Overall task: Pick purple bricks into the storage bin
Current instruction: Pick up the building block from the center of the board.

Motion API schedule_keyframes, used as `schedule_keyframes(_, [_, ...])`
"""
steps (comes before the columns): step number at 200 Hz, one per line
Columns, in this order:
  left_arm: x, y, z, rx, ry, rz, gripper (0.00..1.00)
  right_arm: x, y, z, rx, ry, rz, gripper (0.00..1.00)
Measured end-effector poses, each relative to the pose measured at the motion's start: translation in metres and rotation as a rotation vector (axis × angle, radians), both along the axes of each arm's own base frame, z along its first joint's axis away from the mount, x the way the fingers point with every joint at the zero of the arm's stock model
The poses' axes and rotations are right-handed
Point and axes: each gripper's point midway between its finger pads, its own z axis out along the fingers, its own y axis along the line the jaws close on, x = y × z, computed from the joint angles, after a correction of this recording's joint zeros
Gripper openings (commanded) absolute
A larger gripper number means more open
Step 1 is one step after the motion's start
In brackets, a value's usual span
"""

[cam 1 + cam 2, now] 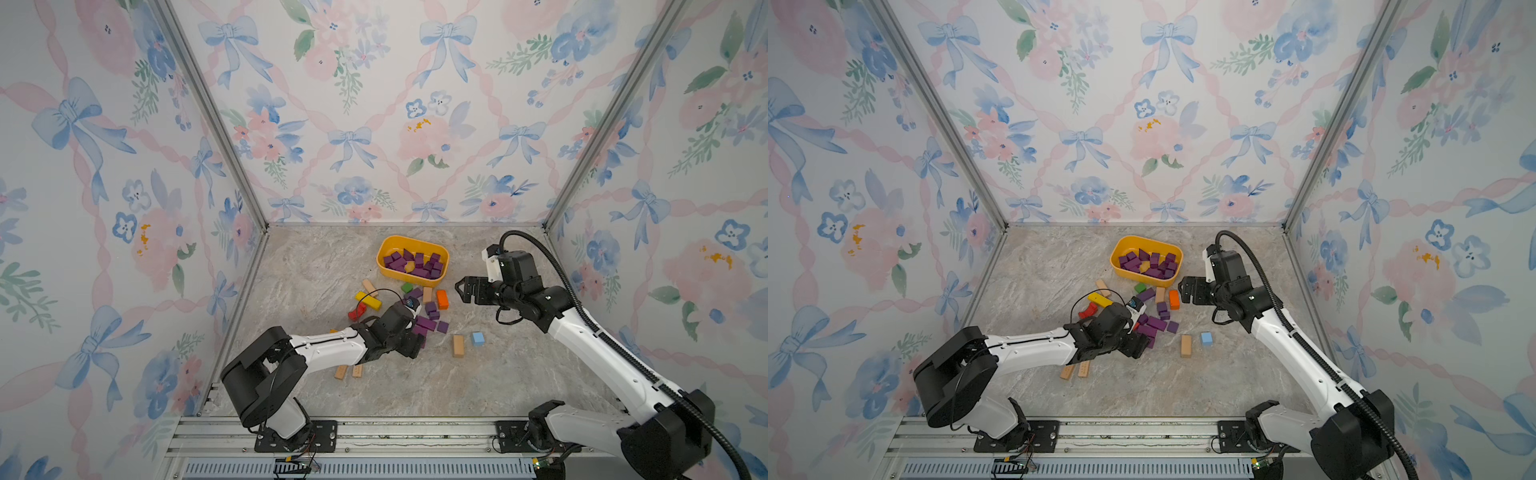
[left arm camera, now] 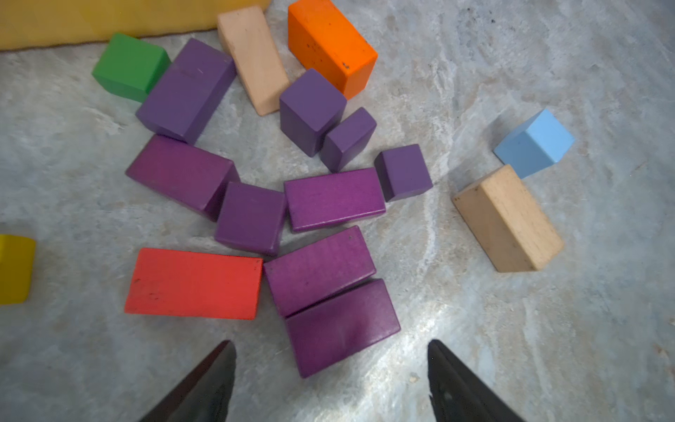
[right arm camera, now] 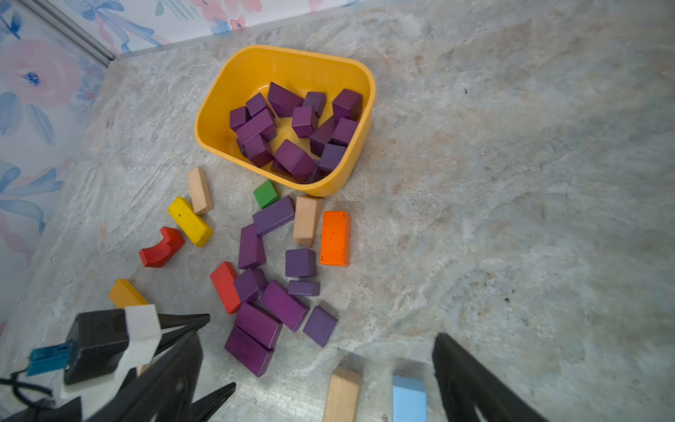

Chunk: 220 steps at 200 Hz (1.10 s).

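Left jaws apart, purple bricks [image 2: 333, 199] ahead; storage bin [image 2: 73, 22] interior unseen left wrist.

Bin [image 1: 381, 261] at back middle of table [image 1: 316, 266]; heap of bricks [image 1: 415, 264] inside. Loose bricks [image 1: 428, 322] clustered just before bin, other blocks [image 1: 442, 299] mixed in at cluster's back and left. Bar [image 1: 458, 345] with cube [image 1: 478, 338] just beside it, right of cluster. Two bars [image 1: 340, 372] side by side, front-left.

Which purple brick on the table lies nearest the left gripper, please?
The purple bar directly before the open left gripper; the other purple bricks lie farther away.
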Motion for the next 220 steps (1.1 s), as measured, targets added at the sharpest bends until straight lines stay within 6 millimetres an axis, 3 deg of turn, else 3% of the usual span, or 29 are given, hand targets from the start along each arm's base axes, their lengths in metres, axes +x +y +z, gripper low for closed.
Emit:
schedule_keyframes(33, [-0.007,-0.013,-0.012,0.016,0.057,-0.009,0.69,-0.006,-0.009,-0.003,-0.003,0.001,-0.016,0.97])
schedule_keyframes(62, [-0.010,-0.016,-0.020,0.045,0.083,0.001,0.70,-0.009,-0.013,0.003,0.005,-0.016,-0.023,0.97])
schedule_keyframes(115, [-0.010,-0.011,-0.022,0.094,0.076,0.052,0.71,-0.017,-0.021,-0.015,-0.005,0.022,-0.033,0.97])
schedule_keyframes(163, [-0.011,-0.001,-0.031,0.149,0.082,0.096,0.72,-0.018,-0.026,-0.011,0.004,0.011,-0.043,0.97])
schedule_keyframes(220, [-0.011,-0.008,-0.038,0.174,0.081,0.093,0.75,-0.019,-0.031,-0.016,0.005,0.025,-0.051,0.97])
